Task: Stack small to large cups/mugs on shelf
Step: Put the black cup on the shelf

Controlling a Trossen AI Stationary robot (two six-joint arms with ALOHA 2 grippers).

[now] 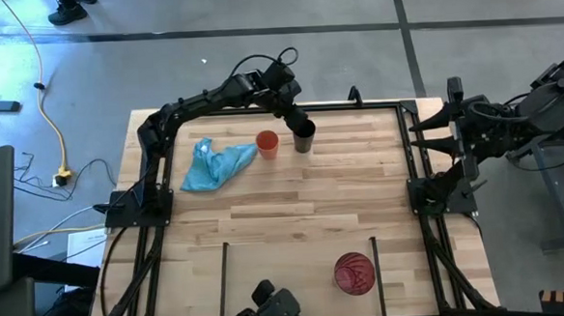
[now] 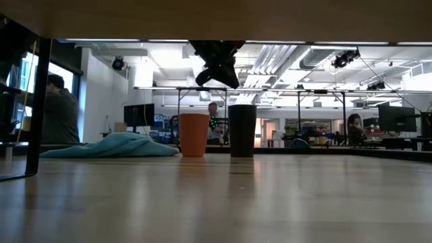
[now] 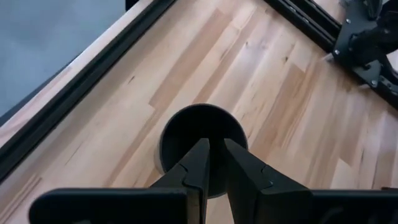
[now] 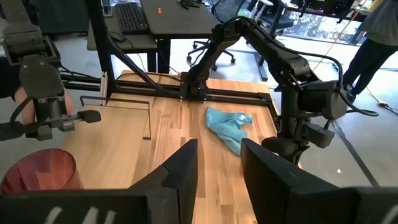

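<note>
Hovering directly over a mid-sized black plastic cup (image 3: pixel 202 140), the left gripper (image 3: pixel 216 163) points its two dark fingers (image 3: pixel 193 168) down at the cup's open mouth with only a narrow slit between them, holding nothing. The low view shows the gripper (image 2: pixel 217 73) hanging just above the rim, apart from the cup (image 2: pixel 242 130). The cup is handleless, tall and slightly tapered, opaque and matte, and stands upright near the far edge of the light wooden plank tabletop (image 1: pixel 294 206). Just beside it, toward the left arm's side, stands a small orange handleless plastic cup (image 1: pixel 268 144), also upright, shorter and wider at the top. Next to that lies a crumpled light-blue cloth (image 1: pixel 215 165). Well apart from these, near the front edge, a larger translucent red-pink plastic cup (image 1: pixel 354 272) sits in the plank section between two short thin black bars (image 1: pixel 374 261), its ribbed inside visible from above. The right gripper (image 4: pixel 219 163) waits off the table's right side, its fingers parted to a moderate gap and empty. In the room beyond the table, people (image 2: pixel 59 111) sit at desks with monitors.
</note>
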